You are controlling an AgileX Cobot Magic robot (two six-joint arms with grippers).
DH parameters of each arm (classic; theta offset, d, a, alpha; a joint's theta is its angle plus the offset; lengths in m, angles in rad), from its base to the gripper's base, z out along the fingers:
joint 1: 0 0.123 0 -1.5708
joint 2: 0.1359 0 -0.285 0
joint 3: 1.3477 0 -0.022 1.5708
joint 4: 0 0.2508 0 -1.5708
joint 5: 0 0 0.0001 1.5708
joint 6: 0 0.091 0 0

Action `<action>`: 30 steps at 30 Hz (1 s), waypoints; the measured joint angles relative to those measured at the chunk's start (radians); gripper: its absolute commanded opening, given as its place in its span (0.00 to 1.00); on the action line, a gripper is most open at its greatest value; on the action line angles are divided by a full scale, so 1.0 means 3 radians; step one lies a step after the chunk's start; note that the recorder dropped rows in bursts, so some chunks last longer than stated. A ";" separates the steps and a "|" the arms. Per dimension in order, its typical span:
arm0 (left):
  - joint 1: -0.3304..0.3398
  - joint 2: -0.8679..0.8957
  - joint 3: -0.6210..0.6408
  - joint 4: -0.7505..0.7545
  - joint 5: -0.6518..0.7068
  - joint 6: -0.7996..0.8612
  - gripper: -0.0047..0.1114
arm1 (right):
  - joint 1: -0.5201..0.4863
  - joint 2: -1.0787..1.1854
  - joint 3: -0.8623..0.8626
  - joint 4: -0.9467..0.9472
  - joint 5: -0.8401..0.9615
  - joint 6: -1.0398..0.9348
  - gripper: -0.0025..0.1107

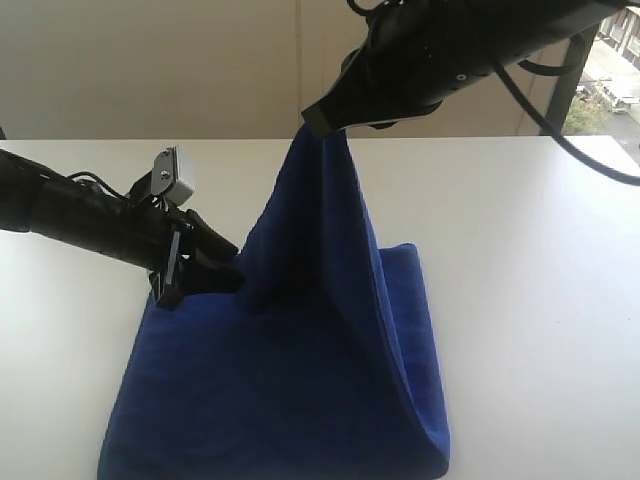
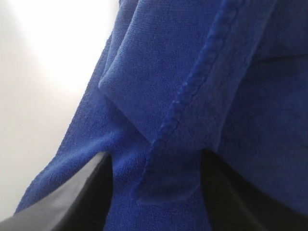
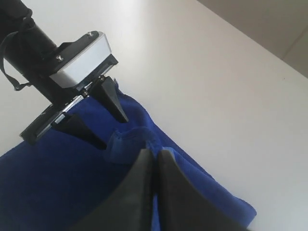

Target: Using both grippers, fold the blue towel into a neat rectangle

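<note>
blue towel [image 1: 290, 400], mostly flat, one corner high in the right gripper [image 1: 320, 120]

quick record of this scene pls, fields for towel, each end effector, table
towel: blue towel, mostly flat, one part pulled up into a tall peak
right end effector: shut on the top of the peak, raised above the table
left end effector: open, low at the towel's left side, jaws around a folded edge, not clamped
table: white, towel lying on it
</note>
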 measured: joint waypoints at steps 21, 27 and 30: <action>0.0000 0.0000 0.0000 0.0440 0.0117 0.0000 0.04 | 0.0000 0.0000 0.0000 -0.0013 0.0010 0.0035 0.02; 0.0000 -0.0021 0.0000 0.0384 0.0053 0.0000 0.04 | 0.0000 -0.0006 0.0000 -0.0013 0.0038 0.0043 0.02; 0.0000 -0.0124 0.0000 0.0326 -0.0167 0.0000 0.04 | 0.0000 -0.0037 0.0000 -0.0013 0.0114 0.0043 0.02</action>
